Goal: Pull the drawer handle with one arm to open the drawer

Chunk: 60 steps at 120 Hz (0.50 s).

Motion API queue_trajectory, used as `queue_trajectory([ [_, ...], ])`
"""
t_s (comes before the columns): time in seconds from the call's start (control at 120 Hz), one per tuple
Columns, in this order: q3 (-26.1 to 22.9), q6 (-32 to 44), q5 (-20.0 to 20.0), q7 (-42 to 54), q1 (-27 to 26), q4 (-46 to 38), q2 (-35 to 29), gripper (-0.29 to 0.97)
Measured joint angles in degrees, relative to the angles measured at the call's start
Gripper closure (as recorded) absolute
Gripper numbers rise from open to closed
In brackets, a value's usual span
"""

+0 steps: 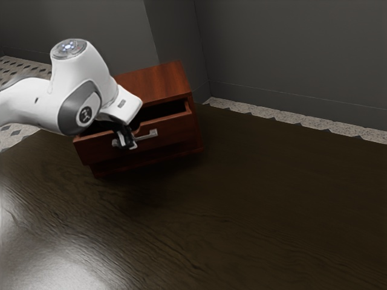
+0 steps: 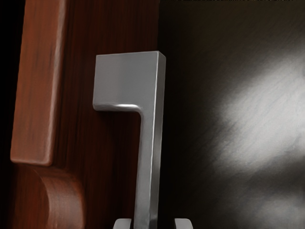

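A red-brown wooden cabinet (image 1: 156,81) stands at the back on the exterior view's left. Its drawer (image 1: 169,128) is slid out a little, with a dark gap above its front. A grey metal handle (image 1: 145,136) runs across the drawer front. My gripper (image 1: 123,141) is open around the handle's end toward the exterior view's left. In the wrist view the angled grey handle (image 2: 148,138) runs down between my two fingertips (image 2: 123,223), against the drawer's wood (image 2: 114,28).
The cabinet rests on a dark glossy wooden surface (image 1: 254,211) that stretches toward the exterior view's right and front. Grey walls (image 1: 290,48) rise behind, with a speckled strip (image 1: 302,119) along their base. My white arm (image 1: 66,96) covers the cabinet's near corner.
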Motion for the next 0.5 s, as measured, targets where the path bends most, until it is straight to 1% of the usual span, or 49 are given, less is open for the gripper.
queue_trajectory([
  [0.5, -0.4, 1.0, 0.0, -0.1, -1.5, -6.5, -5.6, 0.67],
])
